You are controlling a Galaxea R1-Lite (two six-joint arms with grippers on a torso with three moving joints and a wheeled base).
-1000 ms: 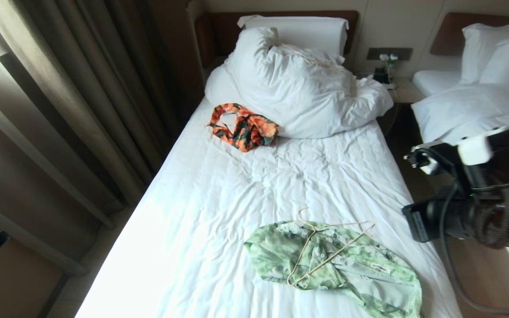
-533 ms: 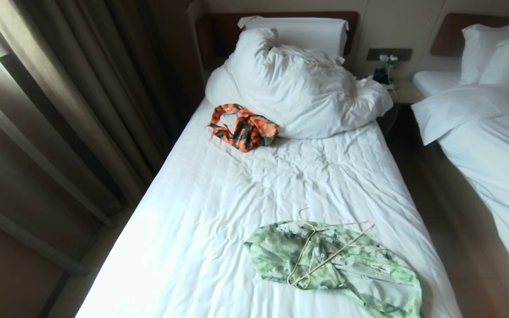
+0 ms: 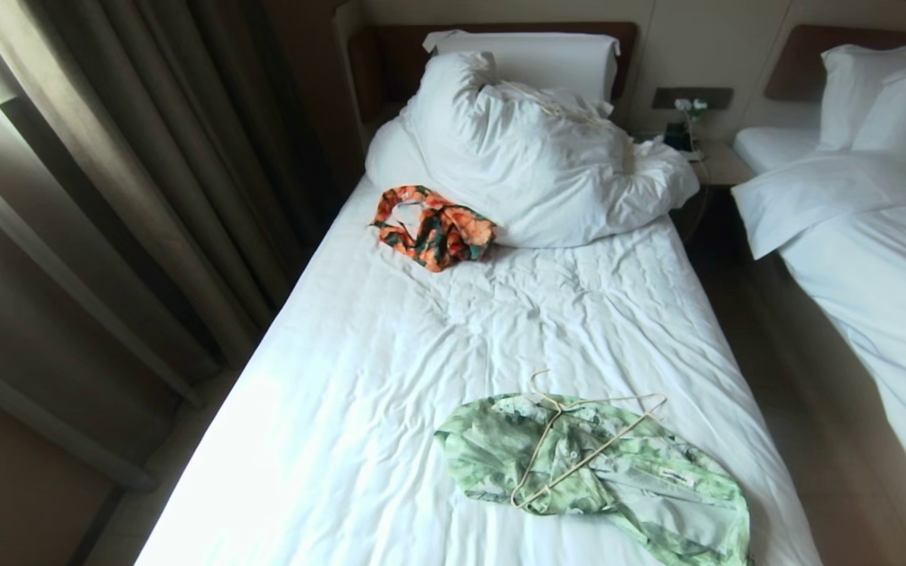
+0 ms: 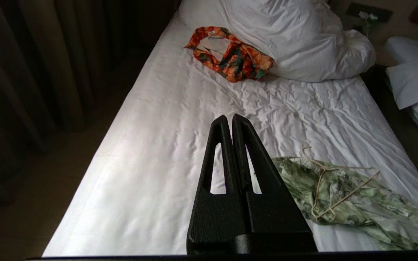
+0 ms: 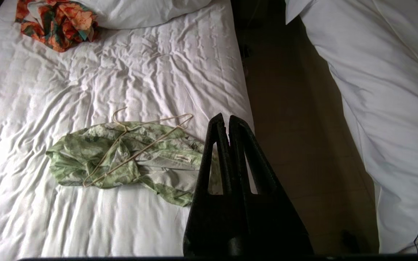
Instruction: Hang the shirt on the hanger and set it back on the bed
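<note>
Both pincers, left pincer (image 4: 232,119) and right pincer (image 5: 223,121), are hanging closed, empty; hanger (image 3: 579,448) is lying atop crumpled shirt (image 3: 642,479) near the bed (image 3: 390,377) foot edge, hanging not yet done.

- The shirt (image 3: 602,479), light green with a leafy print, lies crumpled near the bed's (image 3: 390,377) foot, toward its right edge.
- The hanger (image 3: 579,448), thin cream wire, lies flat on the shirt.

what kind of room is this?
Likely a hotel twin room: a single bed with wrinkled white sheet and dark brown headboard, a second white bed beside it, heavy brown floor-length curtains.
</note>
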